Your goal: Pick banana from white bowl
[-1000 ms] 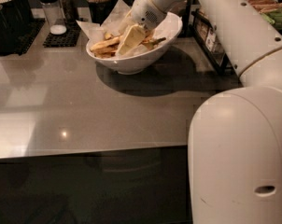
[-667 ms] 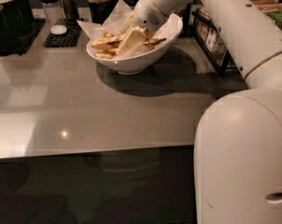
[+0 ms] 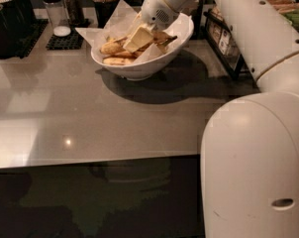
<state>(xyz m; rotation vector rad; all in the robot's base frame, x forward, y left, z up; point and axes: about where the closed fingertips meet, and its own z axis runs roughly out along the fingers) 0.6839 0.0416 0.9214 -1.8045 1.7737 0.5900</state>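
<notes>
Gripper [image 3: 138, 37] stays low inside the white bowl [image 3: 139, 71] at the upper middle of the frame, almost where it was a second ago, resting over the banana [image 3: 160, 37] among shorter bananas [image 3: 113, 47], so no lift has begun, and whether it grasps the fruit I cannot tell.

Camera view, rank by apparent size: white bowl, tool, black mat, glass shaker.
1. white bowl
2. tool, down inside the white bowl
3. black mat and glass shaker: about equal, not ranked. Both sit farther back, so their true sizes are unsure.
</notes>
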